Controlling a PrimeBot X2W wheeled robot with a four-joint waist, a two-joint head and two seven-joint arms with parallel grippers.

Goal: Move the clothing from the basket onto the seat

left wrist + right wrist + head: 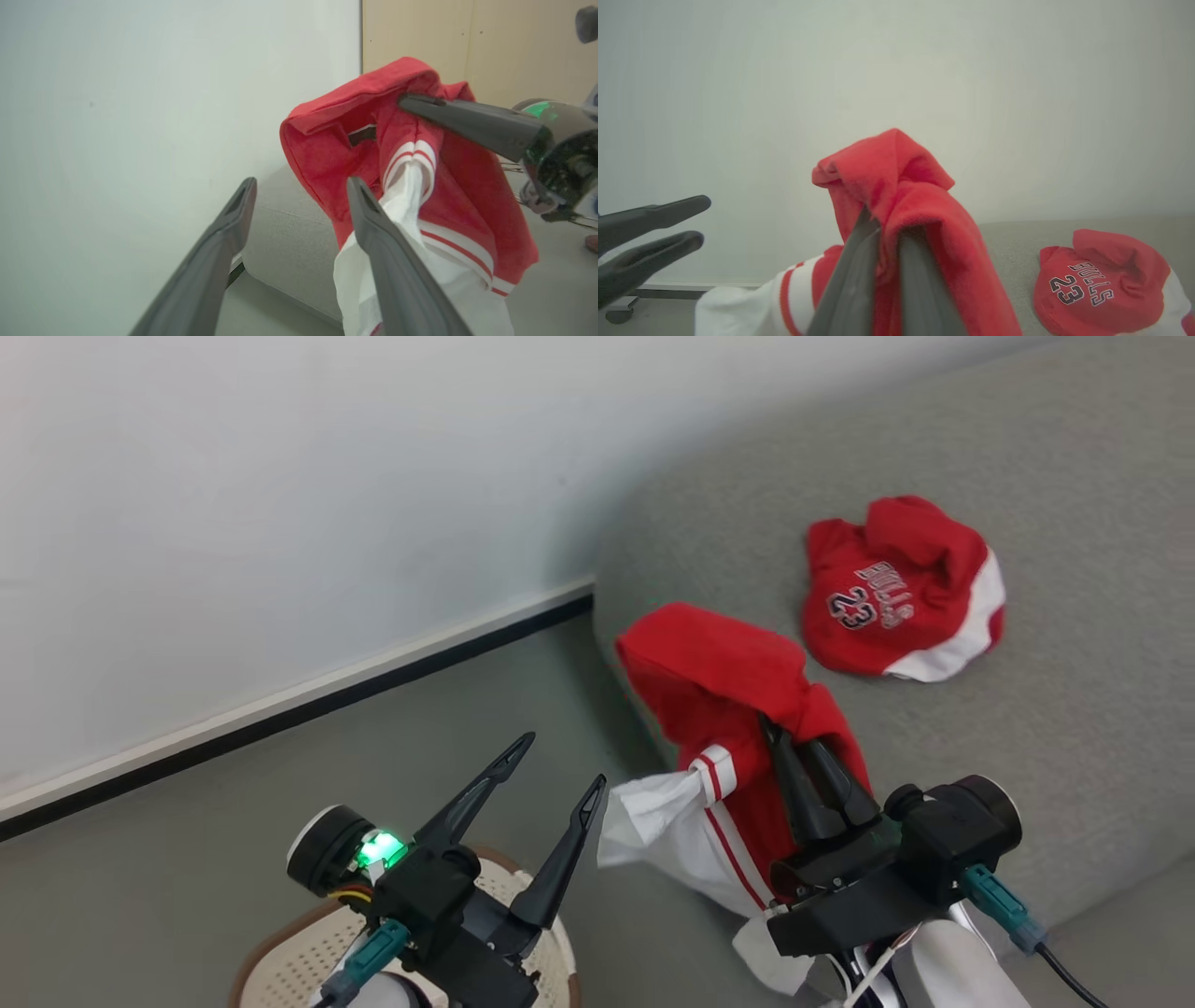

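Gripping a red garment [709,663] with the right tool [789,733], pressed together on a fold of the cloth. Draped over and around that tool's tips, with a white panel and red-striped trim hanging below it and off to its left. Raised in the air by the rounded corner of the seat [1074,756].

Ahead of the right tool and a little to its right, lying crumpled on the seat: the jersey [896,597] lettered "BULLS 23", well apart from the held piece.

Spread wide and gripping nothing at the left tool [563,761]. Just beside the hanging white cloth on that tool's right; cannot tell whether touching it.

Below and behind the left tool, down on the grey floor [233,803]: the basket [280,952], showing part of its brown rim and cream perforated plastic.

Beyond both tools, a pale wall [280,476] with a dark strip along its foot.
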